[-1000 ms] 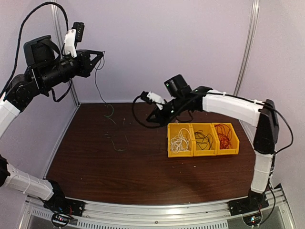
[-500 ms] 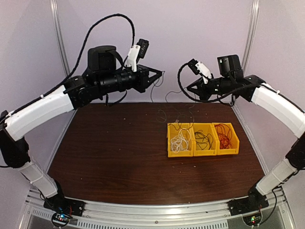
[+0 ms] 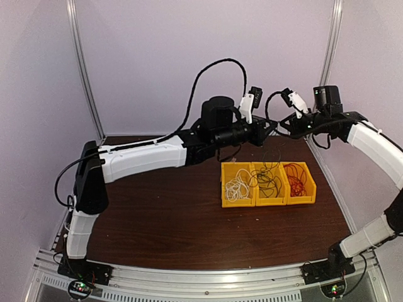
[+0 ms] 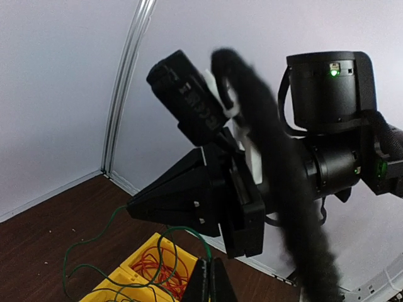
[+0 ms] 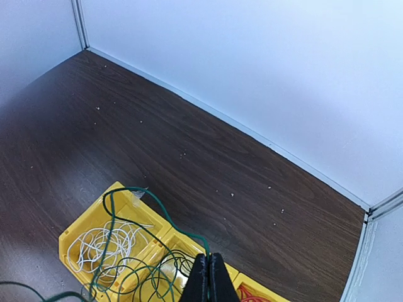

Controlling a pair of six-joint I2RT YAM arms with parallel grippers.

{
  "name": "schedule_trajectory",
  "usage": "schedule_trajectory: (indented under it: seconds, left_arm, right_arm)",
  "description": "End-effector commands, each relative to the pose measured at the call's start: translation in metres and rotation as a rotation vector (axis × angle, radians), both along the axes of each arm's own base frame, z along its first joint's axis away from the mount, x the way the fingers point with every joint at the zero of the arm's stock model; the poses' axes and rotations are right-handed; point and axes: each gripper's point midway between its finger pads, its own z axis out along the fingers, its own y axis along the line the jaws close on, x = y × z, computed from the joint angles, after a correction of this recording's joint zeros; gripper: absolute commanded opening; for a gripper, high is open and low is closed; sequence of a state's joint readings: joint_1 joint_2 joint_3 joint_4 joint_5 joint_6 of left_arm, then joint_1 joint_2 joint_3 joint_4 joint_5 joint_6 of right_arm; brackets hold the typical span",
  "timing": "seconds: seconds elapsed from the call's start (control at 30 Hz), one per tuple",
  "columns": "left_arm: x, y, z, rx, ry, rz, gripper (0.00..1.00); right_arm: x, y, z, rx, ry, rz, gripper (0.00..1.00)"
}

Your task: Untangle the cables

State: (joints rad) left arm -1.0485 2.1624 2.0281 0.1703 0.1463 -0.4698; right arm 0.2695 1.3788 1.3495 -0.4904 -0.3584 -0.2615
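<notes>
Both arms have swung rightward over the last half second. The left arm now stretches across the table (image 3: 157, 214) toward its far right corner. The gap between the grippers has closed, so they meet almost tip to tip high above the bins (image 3: 267, 202).

A thin green cable (image 5: 170, 220) hangs between them. The left gripper (image 4: 211, 283) is clenched, with the cable hanging from its closed tips. The right gripper (image 5: 208, 277) is pinched together on the cable as well. In the left wrist view a strand drops from the right gripper's point. From the two grips the cable falls in loose loops over the left and middle bins. Whether its lowest loops rest in a bin cannot be told.

Below them, three yellow bins stand side by side, touching, on the right half of the table. The left bin holds white cables (image 3: 238, 187). The middle bin holds green cables (image 3: 269, 182). The right bin holds red cables (image 3: 295, 179). Each bundle lies coiled inside its own bin. Pale walls (image 3: 157, 56) close in the table at the back and sides.
</notes>
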Motion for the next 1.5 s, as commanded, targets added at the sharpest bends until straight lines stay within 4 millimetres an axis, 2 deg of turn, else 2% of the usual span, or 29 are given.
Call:
schedule_trajectory:
  seconds: [0.0, 0.23, 0.43, 0.6, 0.77, 0.9, 1.0, 1.07, 1.13, 1.23, 1.33, 1.47]
  left_arm:
    - [0.009, -0.006, 0.024, -0.169, 0.009, 0.036, 0.0]
    - [0.022, -0.014, -0.009, -0.239, 0.095, 0.061, 0.0]
    - [0.036, -0.024, -0.072, -0.196, 0.181, 0.103, 0.0]
    - [0.038, -0.024, -0.102, -0.163, 0.232, 0.124, 0.0]
    - [0.044, -0.017, -0.135, -0.118, 0.277, 0.181, 0.0]
    - [0.047, -0.012, -0.151, -0.097, 0.291, 0.21, 0.0]
    - [0.047, -0.013, -0.155, -0.088, 0.29, 0.209, 0.0]
    - [0.046, -0.013, -0.157, -0.084, 0.292, 0.209, 0.0]
    - [0.046, -0.013, -0.16, -0.08, 0.294, 0.208, 0.0]
    - [0.047, -0.014, -0.163, -0.075, 0.29, 0.21, 0.0]
    - [0.048, -0.018, -0.169, -0.065, 0.296, 0.206, 0.0]
    - [0.051, -0.027, -0.185, -0.043, 0.32, 0.201, 0.0]
  right_arm:
    - [0.0, -0.015, -0.006, 0.024, 0.0, -0.031, 0.0]
    - [0.0, -0.021, -0.053, 0.047, 0.084, -0.046, 0.0]
    - [-0.001, -0.019, -0.094, 0.06, 0.173, -0.035, 0.0]
    - [-0.002, -0.004, -0.128, 0.129, 0.273, 0.015, 0.0]
    - [0.004, 0.0, -0.164, 0.134, 0.365, 0.017, 0.0]
    - [0.004, 0.0, -0.194, 0.116, 0.446, 0.012, 0.0]
    - [0.002, 0.0, -0.205, 0.109, 0.487, 0.014, 0.0]
    - [0.002, -0.001, -0.205, 0.107, 0.491, 0.006, 0.01]
    - [0.001, -0.002, -0.197, 0.111, 0.48, 0.005, 0.12]
    - [-0.001, -0.008, -0.172, 0.115, 0.432, -0.007, 0.28]
    - [-0.003, -0.023, -0.147, 0.082, 0.366, -0.055, 0.44]
    - [-0.006, -0.049, -0.12, 0.004, 0.28, -0.141, 0.57]
